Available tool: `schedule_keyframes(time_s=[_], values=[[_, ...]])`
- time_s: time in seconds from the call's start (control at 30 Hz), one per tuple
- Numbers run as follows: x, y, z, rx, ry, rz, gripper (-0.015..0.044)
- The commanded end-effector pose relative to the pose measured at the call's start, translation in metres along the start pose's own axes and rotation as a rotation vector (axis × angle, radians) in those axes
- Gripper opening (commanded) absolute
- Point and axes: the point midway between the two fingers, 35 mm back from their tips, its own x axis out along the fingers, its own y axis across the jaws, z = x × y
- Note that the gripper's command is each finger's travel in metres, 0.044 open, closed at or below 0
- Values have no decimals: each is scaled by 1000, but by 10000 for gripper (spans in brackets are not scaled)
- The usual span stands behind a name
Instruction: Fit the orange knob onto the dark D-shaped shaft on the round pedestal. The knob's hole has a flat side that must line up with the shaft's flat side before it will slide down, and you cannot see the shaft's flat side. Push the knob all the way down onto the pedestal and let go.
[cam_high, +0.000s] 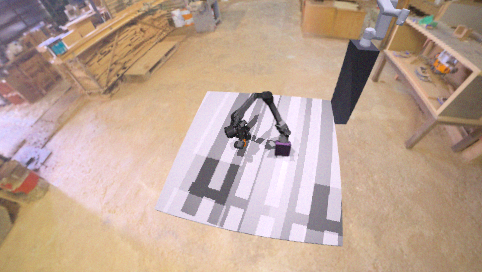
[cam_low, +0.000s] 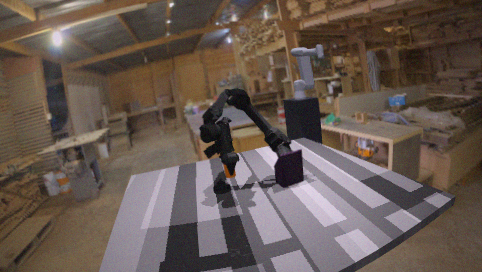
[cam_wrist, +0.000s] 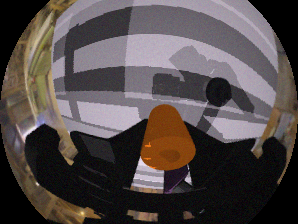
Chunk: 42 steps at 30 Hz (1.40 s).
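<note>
Top view: black arm (cam_high: 273, 107) (cam_low: 260, 122) arches over the striped table (cam_high: 175, 200) (cam_low: 125, 215), just above centre of frame; its lower end meets a dark purple block (cam_high: 283, 148) (cam_low: 289, 169), right of the gripper. Gripper (cam_high: 244, 138) (cam_low: 230, 162) (cam_wrist: 164, 123) points downward, left of the block, its fingers closed on the orange knob (cam_high: 245, 143) (cam_low: 227, 173) (cam_wrist: 167, 137). Exterior view: knob shows below the fingers, left of frame centre; the dark round pedestal (cam_low: 221, 187) (cam_wrist: 218, 92) stands lower and slightly left of it. Knob is apart from the pedestal, not seated. Wrist view: knob lies lower centre, narrower end up-frame, broad end down-frame with a darker patch and small bright orange marks at its left; pedestal appears as a black disc, right of centre and higher in frame. Shaft not distinguishable; alignment of the flats cannot be told.
</note>
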Motion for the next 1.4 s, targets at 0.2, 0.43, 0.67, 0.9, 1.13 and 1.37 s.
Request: schedule_keyframes(time_s=[0.2,0.43,0.67,0.9,1.13,1.37], values=[[4,-28,14,-1,-10,7,0],[9,-49,22,0,-12,7,0],[14,-70,28,1,-15,4,0],[19,-92,32,3,-16,-2,0],[24,-114,35,6,-17,-11,0],[29,-135,36,8,-17,-22,0]])
